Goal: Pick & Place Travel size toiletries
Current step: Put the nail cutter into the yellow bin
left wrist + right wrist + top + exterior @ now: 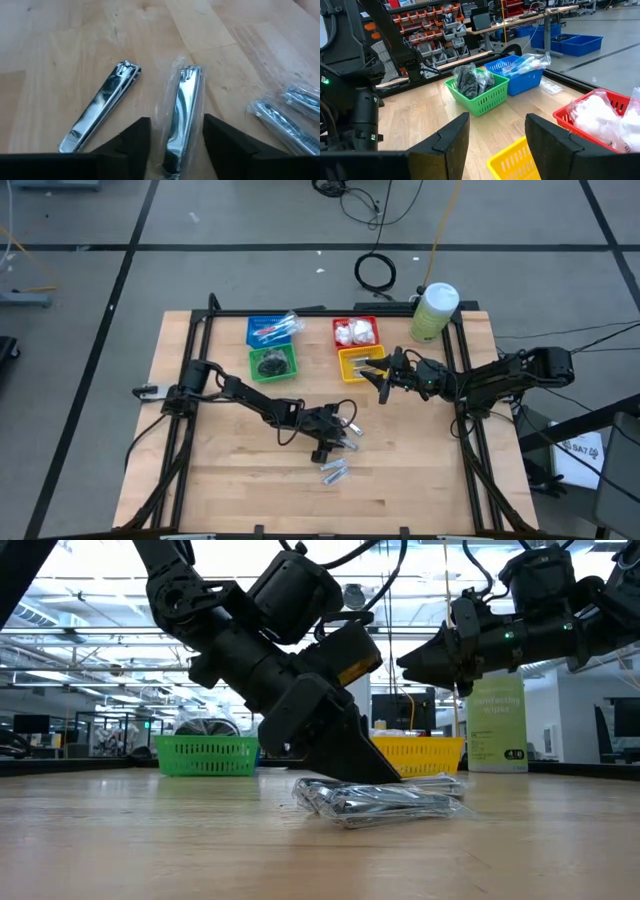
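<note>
The silver items here are nail clippers. My left gripper (pixel 343 430) is low at the table's middle, open. Its fingers (pixel 135 142) stand on either side of a silver clipper in clear wrap (pixel 182 107) that lies flat on the wood. I cannot tell whether they touch the wrap. A bare clipper (pixel 102 110) lies beside it, and more wrapped ones (pixel 335 472) (pixel 385 800) lie toward the near edge. My right gripper (pixel 372 375) (pixel 495 145) hangs open and empty above the yellow basket (pixel 517 160).
Four small baskets sit toward the far edge: blue with toothbrushes (pixel 272 330), green with dark items (pixel 272 363), red with white packets (pixel 356 332), yellow (pixel 357 360). A tall pale-green canister (pixel 433 310) stands at the far right. Bare wood lies left and near.
</note>
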`<action>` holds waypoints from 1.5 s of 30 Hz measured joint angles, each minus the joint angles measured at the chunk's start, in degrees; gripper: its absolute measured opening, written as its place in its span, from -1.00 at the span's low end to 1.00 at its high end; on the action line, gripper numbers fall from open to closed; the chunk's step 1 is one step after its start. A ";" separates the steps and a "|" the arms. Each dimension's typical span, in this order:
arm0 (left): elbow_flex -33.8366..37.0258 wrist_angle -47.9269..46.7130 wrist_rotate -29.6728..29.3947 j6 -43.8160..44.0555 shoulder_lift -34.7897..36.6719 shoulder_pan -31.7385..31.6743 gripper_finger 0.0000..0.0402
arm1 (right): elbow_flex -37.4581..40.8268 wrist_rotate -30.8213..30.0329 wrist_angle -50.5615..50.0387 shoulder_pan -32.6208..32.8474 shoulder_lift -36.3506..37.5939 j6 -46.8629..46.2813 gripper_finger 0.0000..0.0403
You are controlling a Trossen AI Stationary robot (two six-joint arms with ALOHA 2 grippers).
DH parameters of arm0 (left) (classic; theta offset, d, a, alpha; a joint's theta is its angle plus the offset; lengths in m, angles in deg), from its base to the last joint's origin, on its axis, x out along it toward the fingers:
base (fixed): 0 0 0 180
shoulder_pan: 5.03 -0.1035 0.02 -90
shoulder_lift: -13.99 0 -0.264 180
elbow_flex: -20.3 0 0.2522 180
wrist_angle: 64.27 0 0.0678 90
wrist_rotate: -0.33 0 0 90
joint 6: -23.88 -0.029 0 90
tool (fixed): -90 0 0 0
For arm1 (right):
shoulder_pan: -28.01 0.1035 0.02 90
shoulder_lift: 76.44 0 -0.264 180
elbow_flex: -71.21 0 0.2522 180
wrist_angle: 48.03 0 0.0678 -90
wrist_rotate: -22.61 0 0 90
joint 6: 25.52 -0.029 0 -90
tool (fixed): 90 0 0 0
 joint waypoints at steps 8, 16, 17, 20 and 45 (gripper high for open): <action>0.00 -1.34 0.74 0.20 -0.02 0.08 -0.77 | 0.00 0.00 -0.05 0.00 0.00 0.00 -0.10; 0.36 -6.19 -6.38 -2.59 4.80 0.90 -0.86 | 0.00 0.00 -0.16 0.00 -0.01 0.00 -0.10; 0.53 -7.90 -7.90 -4.14 6.21 1.33 -0.88 | -0.02 0.00 -0.19 0.00 -0.01 0.00 -0.10; 0.46 -12.48 -13.98 -8.18 10.93 2.70 -0.95 | 0.00 0.00 -0.45 0.00 0.00 0.00 -0.10; 0.24 -23.78 -51.17 -23.93 22.97 4.63 -0.99 | -12.32 8.79 -8.15 7.90 -7.43 5.21 -0.10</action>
